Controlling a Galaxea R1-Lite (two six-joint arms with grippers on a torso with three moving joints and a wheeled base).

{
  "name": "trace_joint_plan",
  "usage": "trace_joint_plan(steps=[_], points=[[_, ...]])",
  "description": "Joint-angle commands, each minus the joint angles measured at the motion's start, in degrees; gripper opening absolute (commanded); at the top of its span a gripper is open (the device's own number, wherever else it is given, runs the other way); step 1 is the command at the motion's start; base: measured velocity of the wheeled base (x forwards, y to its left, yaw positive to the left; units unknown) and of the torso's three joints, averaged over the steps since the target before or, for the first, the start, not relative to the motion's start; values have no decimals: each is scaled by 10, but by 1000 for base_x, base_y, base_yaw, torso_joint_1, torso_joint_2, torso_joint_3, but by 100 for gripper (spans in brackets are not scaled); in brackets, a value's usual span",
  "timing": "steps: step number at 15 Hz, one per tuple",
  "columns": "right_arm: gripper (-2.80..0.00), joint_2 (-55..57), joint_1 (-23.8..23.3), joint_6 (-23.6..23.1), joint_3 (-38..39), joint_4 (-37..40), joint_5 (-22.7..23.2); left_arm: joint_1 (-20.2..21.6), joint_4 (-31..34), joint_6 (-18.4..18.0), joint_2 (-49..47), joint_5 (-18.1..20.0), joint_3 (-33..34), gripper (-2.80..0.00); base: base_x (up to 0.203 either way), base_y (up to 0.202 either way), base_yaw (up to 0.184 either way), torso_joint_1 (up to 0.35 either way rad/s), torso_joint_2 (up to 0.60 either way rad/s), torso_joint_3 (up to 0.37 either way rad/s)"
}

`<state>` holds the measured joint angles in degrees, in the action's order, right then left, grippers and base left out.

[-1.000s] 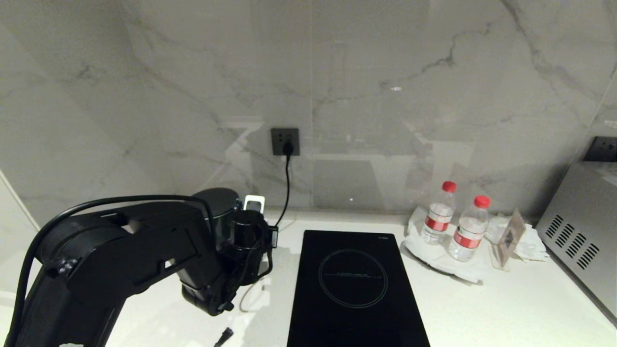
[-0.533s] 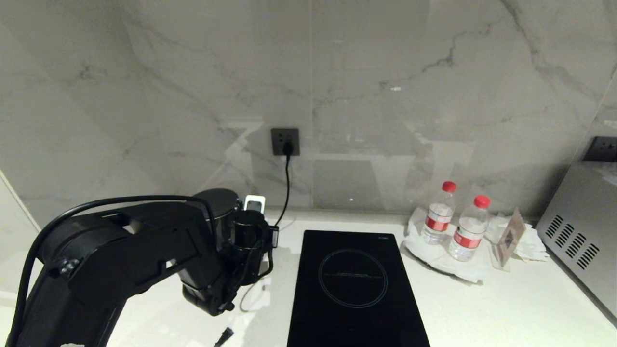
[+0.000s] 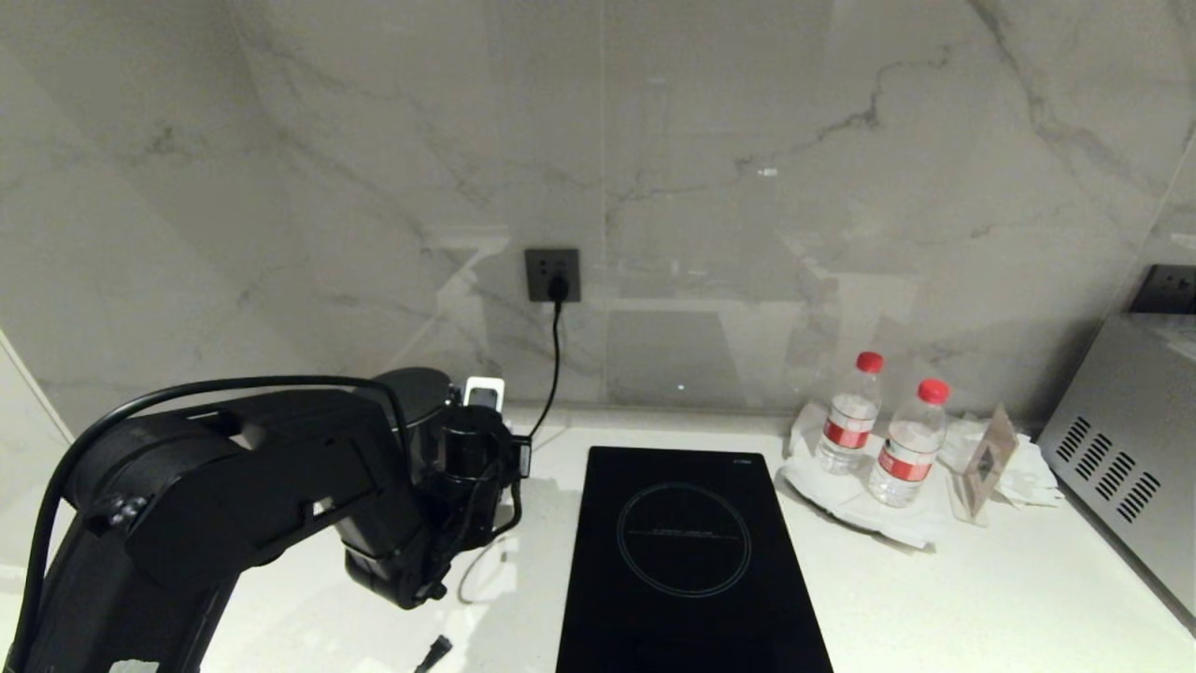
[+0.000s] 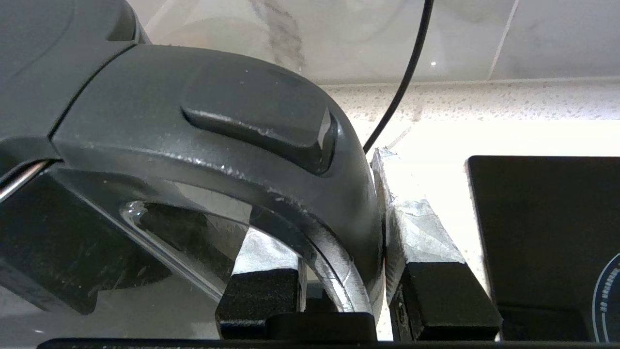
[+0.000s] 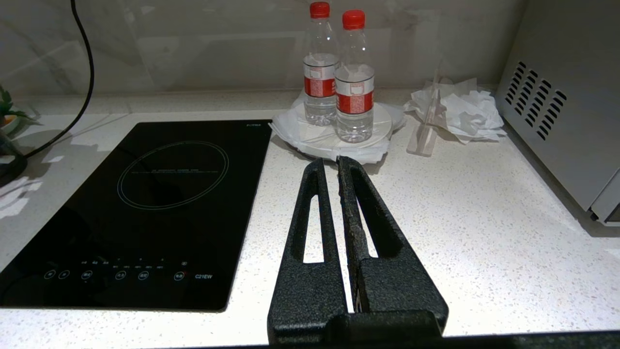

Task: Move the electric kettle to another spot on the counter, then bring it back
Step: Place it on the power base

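Glossy black electric kettle, flat lid and thick loop handle w/ a push-button on top, stands near the counter's back edge, left of the induction hob. Left gripper is clamped on the handle, one finger outside the loop, the other inside. Right gripper hovers over the counter's front right part, fingers pressed together, holding nothing. Count: one kettle, one hob, two red-capped water bottles by the back edge, two wall sockets.
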<state>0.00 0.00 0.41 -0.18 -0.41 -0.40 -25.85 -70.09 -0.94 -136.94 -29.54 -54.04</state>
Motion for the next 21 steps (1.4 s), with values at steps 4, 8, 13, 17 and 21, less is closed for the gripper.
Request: trace_joint_plan(steps=[4, 8, 13, 17, 21], points=[[-280, 1, 0, 0, 1, 0, 1, -3, -22, 0, -1, -3, 21, -280, 0, 0, 0, 0, 0, 0], [-280, 0, 0, 0, 0, 0, 0, -9, -33, -4, -3, -3, 19, -280, 0, 0, 0, 0, 0, 0], [-280, 1, 0, 0, 0, 0, 0, -15, -31, -5, -4, -4, 17, 0, 0, 0, 0, 0, 0, 0], [-280, 0, 0, 0, 0, 0, 0, -12, -33, -5, -3, -4, 17, 0, 0, 0, 0, 0, 0, 0], [-280, 0, 0, 0, 0, 0, 0, -12, -35, -2, 5, -3, 41, 0, 0, 0, 0, 0, 0, 0]])
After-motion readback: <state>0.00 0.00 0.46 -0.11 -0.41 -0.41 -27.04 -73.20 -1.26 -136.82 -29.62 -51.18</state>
